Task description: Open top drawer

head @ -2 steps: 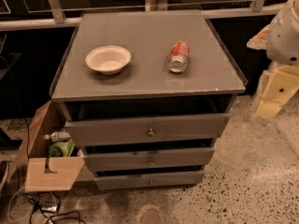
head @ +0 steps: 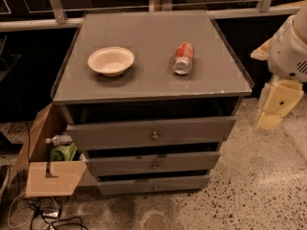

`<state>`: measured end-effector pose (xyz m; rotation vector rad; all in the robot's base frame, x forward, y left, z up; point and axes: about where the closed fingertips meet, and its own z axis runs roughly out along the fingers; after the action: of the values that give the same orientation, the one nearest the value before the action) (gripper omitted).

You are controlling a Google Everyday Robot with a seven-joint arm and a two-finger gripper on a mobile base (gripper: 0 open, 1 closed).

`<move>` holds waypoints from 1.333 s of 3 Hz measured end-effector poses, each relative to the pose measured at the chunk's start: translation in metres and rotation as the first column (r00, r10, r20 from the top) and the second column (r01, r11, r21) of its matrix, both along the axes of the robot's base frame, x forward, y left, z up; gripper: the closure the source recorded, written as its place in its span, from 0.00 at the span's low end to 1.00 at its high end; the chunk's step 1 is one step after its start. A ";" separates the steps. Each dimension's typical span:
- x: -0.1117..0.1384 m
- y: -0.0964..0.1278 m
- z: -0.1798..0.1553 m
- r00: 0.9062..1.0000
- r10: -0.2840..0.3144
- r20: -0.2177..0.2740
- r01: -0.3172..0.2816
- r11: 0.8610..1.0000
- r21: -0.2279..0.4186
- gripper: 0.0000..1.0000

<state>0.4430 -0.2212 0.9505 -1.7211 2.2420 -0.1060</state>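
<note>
The grey cabinet (head: 153, 51) stands in the middle of the camera view with three drawers. The top drawer (head: 120, 134) is the widest one, with a flat grey front and a small brass knob (head: 154, 136) at its centre. Its front stands a little forward of the cabinet top, with a dark gap above it. My gripper (head: 273, 114) hangs at the right edge of the view on the white arm (head: 292, 47). It is well to the right of the cabinet and apart from the drawer, well above the knob's height.
A white bowl (head: 111, 60) and a red can (head: 183, 57) lying on its side rest on the cabinet top. Two narrower drawers (head: 154, 165) sit below the top one. An open cardboard box (head: 48, 176) with a bottle and green items stands at the lower left, with cables on the speckled floor.
My gripper has shifted slightly down and left. The cabinet, the drawers and the things on top look the same.
</note>
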 end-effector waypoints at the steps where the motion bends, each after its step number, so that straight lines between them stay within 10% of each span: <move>1: 0.007 -0.003 -0.030 1.000 0.002 -0.020 -0.002 1.000 0.005 0.00; 4: 0.014 0.008 -0.098 0.992 0.014 -0.122 -0.008 0.999 0.053 0.00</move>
<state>0.4568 -0.2134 0.8523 -1.7562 2.2986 0.0617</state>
